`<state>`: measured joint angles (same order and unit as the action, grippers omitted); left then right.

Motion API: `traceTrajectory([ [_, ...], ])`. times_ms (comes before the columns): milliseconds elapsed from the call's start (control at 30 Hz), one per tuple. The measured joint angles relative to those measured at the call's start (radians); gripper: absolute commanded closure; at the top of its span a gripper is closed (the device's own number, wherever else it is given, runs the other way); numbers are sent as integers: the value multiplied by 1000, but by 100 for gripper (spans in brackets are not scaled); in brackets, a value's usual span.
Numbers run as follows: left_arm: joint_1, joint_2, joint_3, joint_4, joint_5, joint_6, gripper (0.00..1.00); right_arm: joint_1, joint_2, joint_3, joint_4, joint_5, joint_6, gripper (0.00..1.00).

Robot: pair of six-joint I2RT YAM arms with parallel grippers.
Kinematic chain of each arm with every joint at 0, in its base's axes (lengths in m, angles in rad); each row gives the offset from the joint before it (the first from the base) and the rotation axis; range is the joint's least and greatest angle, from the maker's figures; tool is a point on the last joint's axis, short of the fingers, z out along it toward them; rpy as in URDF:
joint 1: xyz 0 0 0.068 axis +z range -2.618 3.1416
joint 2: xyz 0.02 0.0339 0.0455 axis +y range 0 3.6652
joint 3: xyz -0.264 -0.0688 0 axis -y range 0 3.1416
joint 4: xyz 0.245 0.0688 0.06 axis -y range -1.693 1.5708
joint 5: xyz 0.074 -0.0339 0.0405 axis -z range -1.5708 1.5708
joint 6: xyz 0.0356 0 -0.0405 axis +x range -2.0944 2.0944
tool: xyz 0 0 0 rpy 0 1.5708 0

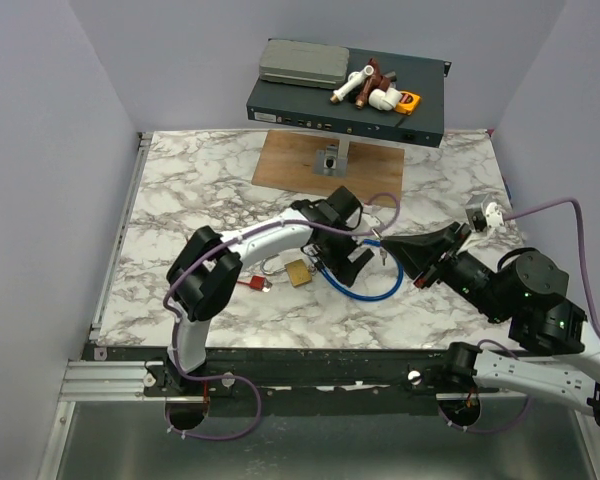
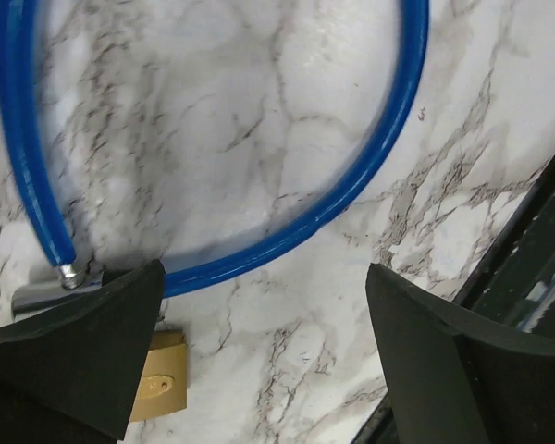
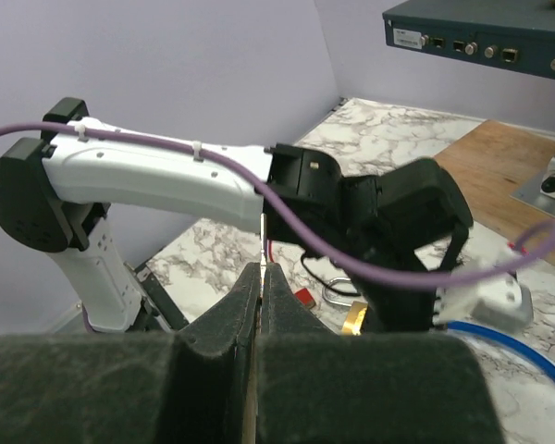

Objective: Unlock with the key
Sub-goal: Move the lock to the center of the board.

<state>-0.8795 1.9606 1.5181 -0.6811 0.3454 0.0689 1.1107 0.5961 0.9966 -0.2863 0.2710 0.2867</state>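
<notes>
A brass padlock (image 1: 298,272) with a silver shackle lies on the marble table, a red tag (image 1: 252,284) to its left. It also shows in the left wrist view (image 2: 162,381) and the right wrist view (image 3: 356,319). A blue cable loop (image 1: 362,288) lies just right of it. My left gripper (image 1: 348,255) hovers open and empty over the loop (image 2: 351,185), to the right of the padlock. My right gripper (image 3: 261,273) is shut on a thin metal key (image 3: 262,231) whose blade sticks out past the fingertips, pointing toward the left arm. In the top view the key (image 1: 380,241) is held above the table, right of the padlock.
A dark network switch (image 1: 345,100) on a stand over a wooden board (image 1: 300,165) stands at the back, carrying a grey box (image 1: 302,63), pipe fittings (image 1: 365,85) and a tape measure (image 1: 408,100). A white camera piece sits on the right arm's wrist. Purple cables trail from both arms.
</notes>
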Motion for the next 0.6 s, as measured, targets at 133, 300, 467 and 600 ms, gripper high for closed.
traceTrajectory([
  [133, 92, -6, -17, 5, 51, -117, 12, 0, 6, 0, 0, 0, -2, 99],
  [300, 138, -21, -130, 28, 59, -233, 12, 0, 16, 0, 0, 0, -11, 99],
  [467, 145, -94, -204, 82, 40, -283, 12, 0, 30, 0, 0, 0, -19, 99],
  [600, 145, -105, -167, 101, 32, -298, 12, 0, 34, 0, 0, 0, -26, 99],
])
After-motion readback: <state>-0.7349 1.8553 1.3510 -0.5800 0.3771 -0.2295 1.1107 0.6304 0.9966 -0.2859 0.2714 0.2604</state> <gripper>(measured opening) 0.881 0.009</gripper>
